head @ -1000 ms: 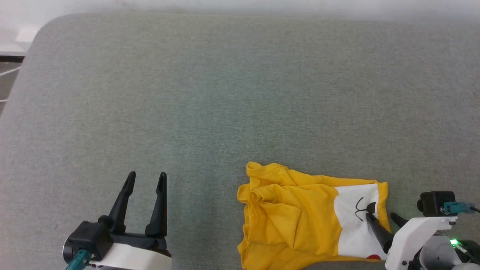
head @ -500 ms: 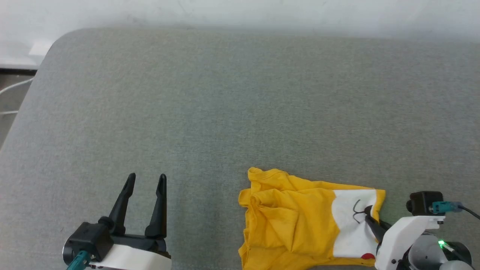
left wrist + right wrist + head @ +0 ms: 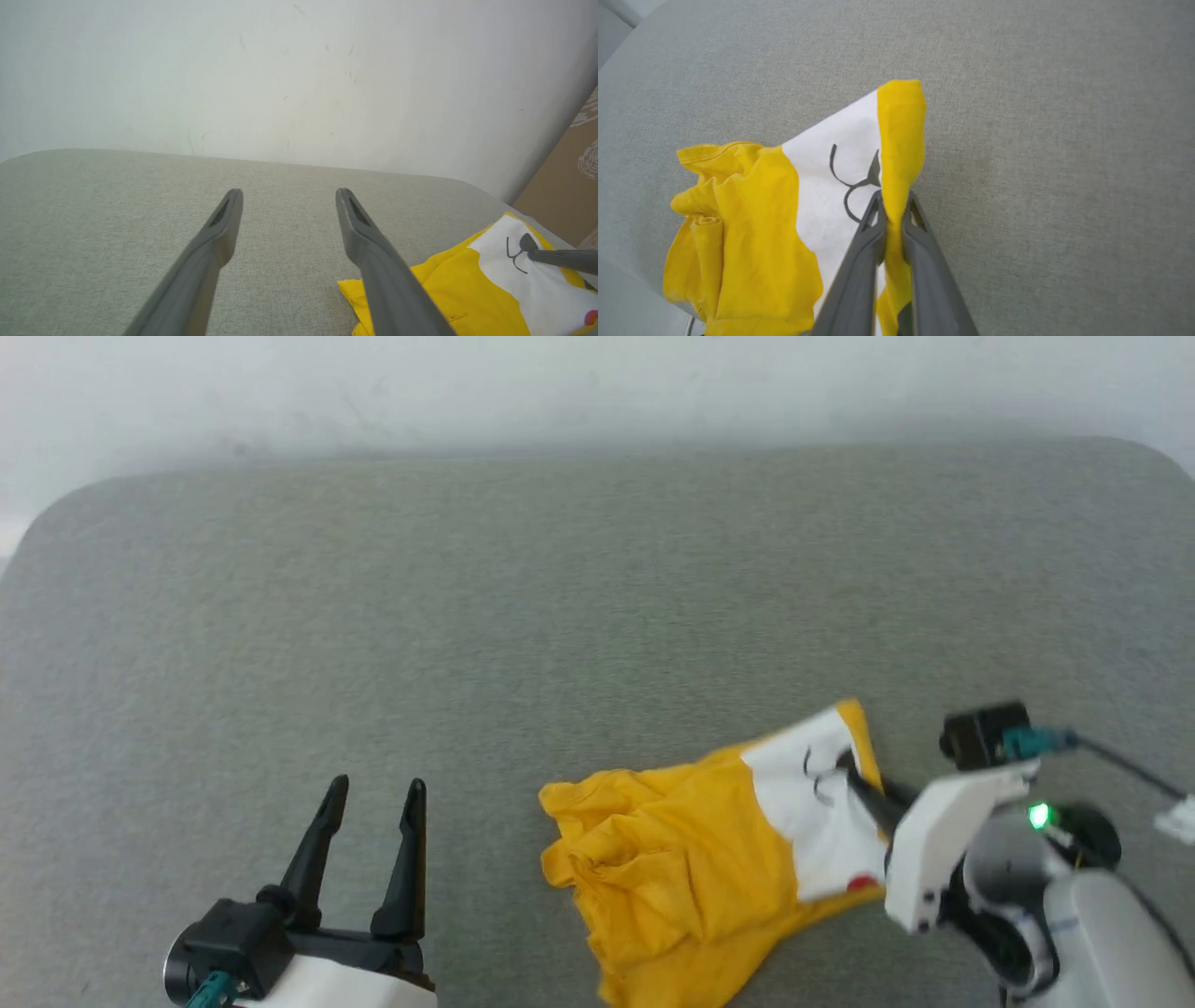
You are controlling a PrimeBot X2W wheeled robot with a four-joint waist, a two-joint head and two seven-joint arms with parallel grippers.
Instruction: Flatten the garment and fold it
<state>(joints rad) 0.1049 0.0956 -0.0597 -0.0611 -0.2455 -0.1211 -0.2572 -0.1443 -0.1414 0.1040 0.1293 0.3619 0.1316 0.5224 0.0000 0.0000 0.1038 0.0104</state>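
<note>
While the right tool (image 3: 893, 207) pinches an edge of the yellow T-shirt (image 3: 672, 859), seemingly raised off the grey cushion (image 3: 560, 616), the left tool (image 3: 376, 789) hangs spread wide, empty.

Head looks down, wrists low; all share garment (image 3: 691, 868).

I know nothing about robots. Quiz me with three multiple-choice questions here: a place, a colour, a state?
1. Where on the grey cushion is the T-shirt? A) near edge, robot's right B) far left corner C) far edge, centre
2. Its main colour? A) red B) blue C) yellow
3. The right claw is: A) open above it B) shut on its edge C) shut on nothing
Answers: A, it lies crumpled by the right claw. C, yellow with a white patch. B, both fingers pinch the yellow edge.
</note>
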